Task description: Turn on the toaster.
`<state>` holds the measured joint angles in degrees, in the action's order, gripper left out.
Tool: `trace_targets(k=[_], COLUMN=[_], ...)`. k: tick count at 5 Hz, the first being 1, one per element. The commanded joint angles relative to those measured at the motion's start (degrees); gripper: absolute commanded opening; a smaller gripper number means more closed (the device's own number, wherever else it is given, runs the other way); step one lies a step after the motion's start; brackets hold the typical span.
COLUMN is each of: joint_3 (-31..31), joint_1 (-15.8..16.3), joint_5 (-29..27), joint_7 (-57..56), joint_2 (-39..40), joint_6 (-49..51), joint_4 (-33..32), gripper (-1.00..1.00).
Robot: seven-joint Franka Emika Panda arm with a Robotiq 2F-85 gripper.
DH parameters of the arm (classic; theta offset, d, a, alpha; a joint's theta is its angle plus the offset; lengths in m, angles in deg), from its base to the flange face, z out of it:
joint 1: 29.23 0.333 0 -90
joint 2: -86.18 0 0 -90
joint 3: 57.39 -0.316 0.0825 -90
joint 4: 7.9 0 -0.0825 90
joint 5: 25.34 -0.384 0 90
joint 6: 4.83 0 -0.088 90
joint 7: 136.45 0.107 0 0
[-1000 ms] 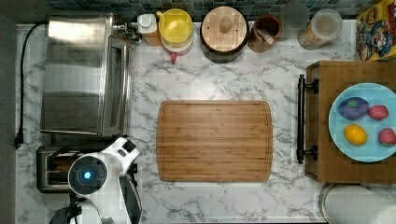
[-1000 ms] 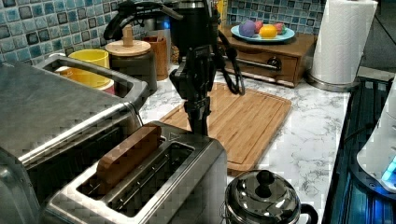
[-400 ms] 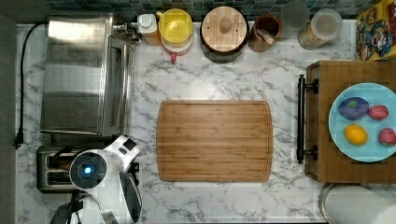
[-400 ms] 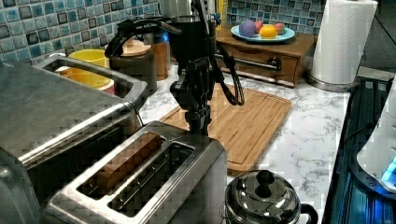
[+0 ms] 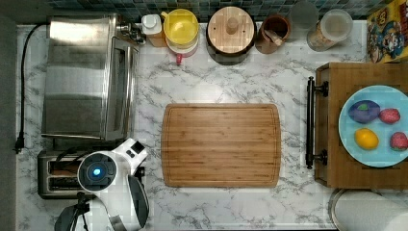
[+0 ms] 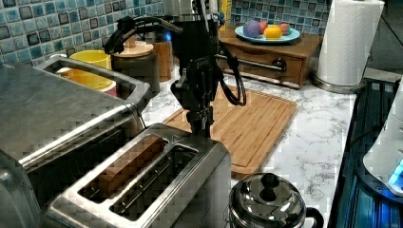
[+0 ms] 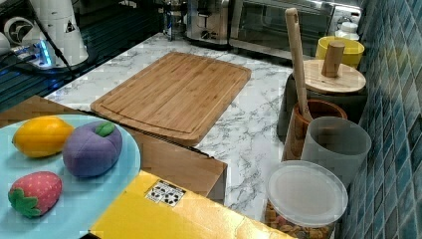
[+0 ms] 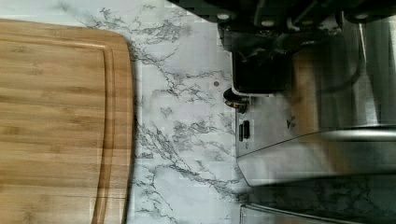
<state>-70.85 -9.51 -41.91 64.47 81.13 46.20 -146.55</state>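
Note:
The steel pop-up toaster (image 6: 157, 185) stands beside the toaster oven, at the top view's lower left (image 5: 55, 173). A brown slice of bread (image 6: 126, 164) sits low in one of its slots. My gripper (image 6: 202, 127) points straight down at the toaster's far end in the left view, fingers shut and tips at the top edge of that end. In the wrist view the black fingers (image 8: 259, 70) press against the toaster's end face (image 8: 303, 135), with a small black knob (image 8: 232, 99) just beyond them. From above, the white arm (image 5: 113, 180) covers that end.
The large toaster oven (image 5: 86, 77) is right next to the toaster. A bamboo cutting board (image 5: 221, 144) lies mid-counter. A steel lidded pot (image 6: 268, 202) stands by the toaster's near corner. Jars line the back wall, and a wooden tray (image 5: 337, 168) carries a plate of toy fruit.
The bread slice, which stood well above the slot, has sunk down into the toaster. The gripper has dropped lower at the toaster's far end.

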Motion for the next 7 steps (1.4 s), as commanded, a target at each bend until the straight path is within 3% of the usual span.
trace_targets(k=[1,4,7], joint_3=[0.0,-0.5,2.2], joint_1=[0.4,-0.3,-1.9], joint_5=[-4.0,-4.1,-1.3], joint_7=[1.6,4.2,5.6], joint_2=[4.4,9.6,12.1], joint_6=[-4.5,-10.0,-6.2], joint_4=[-6.1,-10.9,-9.3], gripper=[-1.00,-1.00,-1.00])
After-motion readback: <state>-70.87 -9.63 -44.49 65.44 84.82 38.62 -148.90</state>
